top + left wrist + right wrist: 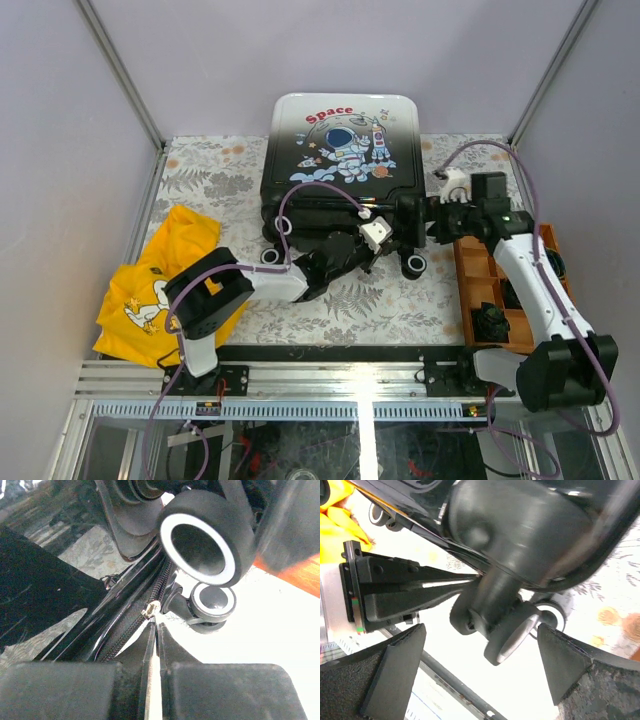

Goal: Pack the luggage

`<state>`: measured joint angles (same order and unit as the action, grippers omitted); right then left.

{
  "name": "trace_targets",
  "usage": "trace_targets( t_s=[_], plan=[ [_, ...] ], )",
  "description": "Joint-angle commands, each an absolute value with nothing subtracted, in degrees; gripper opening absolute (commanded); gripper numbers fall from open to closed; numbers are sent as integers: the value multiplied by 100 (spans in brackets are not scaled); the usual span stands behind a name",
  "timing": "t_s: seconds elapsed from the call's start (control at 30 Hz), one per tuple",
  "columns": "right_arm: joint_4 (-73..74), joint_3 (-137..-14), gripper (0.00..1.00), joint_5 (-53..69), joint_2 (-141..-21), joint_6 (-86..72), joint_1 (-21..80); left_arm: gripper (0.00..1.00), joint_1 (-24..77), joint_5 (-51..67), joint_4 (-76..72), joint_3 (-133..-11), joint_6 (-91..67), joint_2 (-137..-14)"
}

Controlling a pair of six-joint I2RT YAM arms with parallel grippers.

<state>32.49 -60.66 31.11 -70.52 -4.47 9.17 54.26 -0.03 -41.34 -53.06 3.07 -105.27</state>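
Note:
The luggage (340, 150) lies at the back middle of the table, astronaut print up, its wheels toward me. My left gripper (388, 243) reaches its near right edge. In the left wrist view the jaws (156, 626) are shut, with the tips at the small metal zipper pull (150, 611) on the black zipper, below two white-ringed wheels (202, 542). My right gripper (412, 228) is at the same corner. In the right wrist view it (480, 645) is open, with its fingers either side of a wheel (515, 630) and not touching it.
A yellow shirt (160, 280) with a cartoon print lies crumpled at the left; a corner of it shows in the right wrist view (335, 510). An orange compartment tray (470, 290) with small dark items stands at the right, under the right arm. Grey walls enclose the table.

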Motion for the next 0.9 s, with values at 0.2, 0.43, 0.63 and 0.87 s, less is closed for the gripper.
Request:
trace_targets(
  t_s=[0.2, 0.43, 0.63, 0.87],
  plan=[
    [2941, -6197, 93, 5043, -7292, -320, -516, 0, 5524, 796, -4675, -5078, 333, -10204],
    [1618, -5321, 70, 4633, -7352, -1245, -559, 0, 5557, 960, -4719, -5224, 407, -10316],
    [585, -5078, 46, 5035, -7764, -2082, -215, 0, 5721, 908, -4951, -5501, 301, -10647],
    [-193, -5109, 40, 5542, -7686, -2950, 147, 0, 5971, 1035, -5643, -5914, 433, -11027]
  ],
)
